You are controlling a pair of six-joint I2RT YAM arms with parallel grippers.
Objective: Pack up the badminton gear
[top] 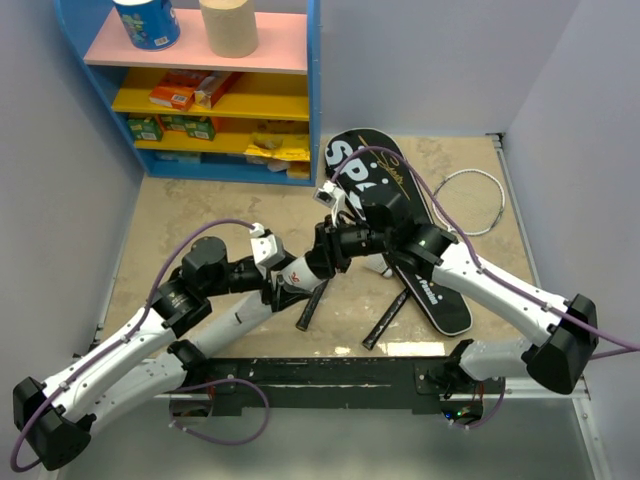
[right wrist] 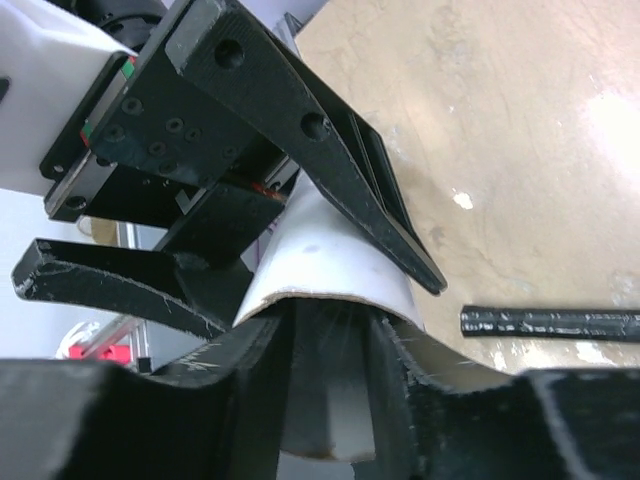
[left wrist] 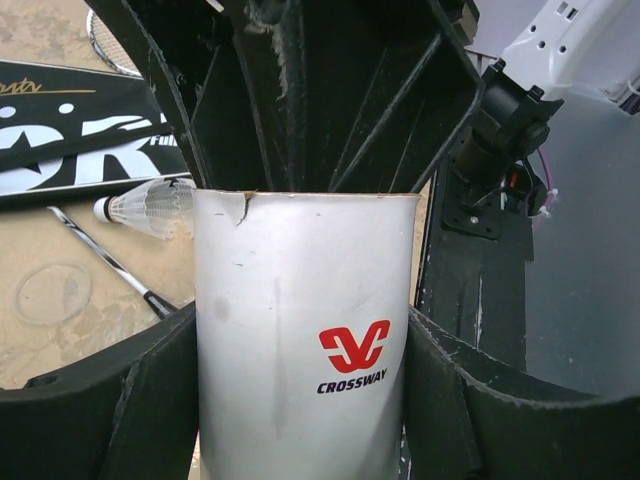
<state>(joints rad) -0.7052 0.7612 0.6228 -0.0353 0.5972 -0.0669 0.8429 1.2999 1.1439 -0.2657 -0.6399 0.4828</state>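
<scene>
Left claw (left wrist: 300, 385) clamps the white tube (left wrist: 290, 270); right claw (right wrist: 325, 370) sits at its open end, grip unclear. Hold tube steady, align axes, feed slowly.

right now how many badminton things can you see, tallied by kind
rackets: 2 (two black handles show)
tube: 1
bag: 1
shuttlecock: 1
total: 5
</scene>
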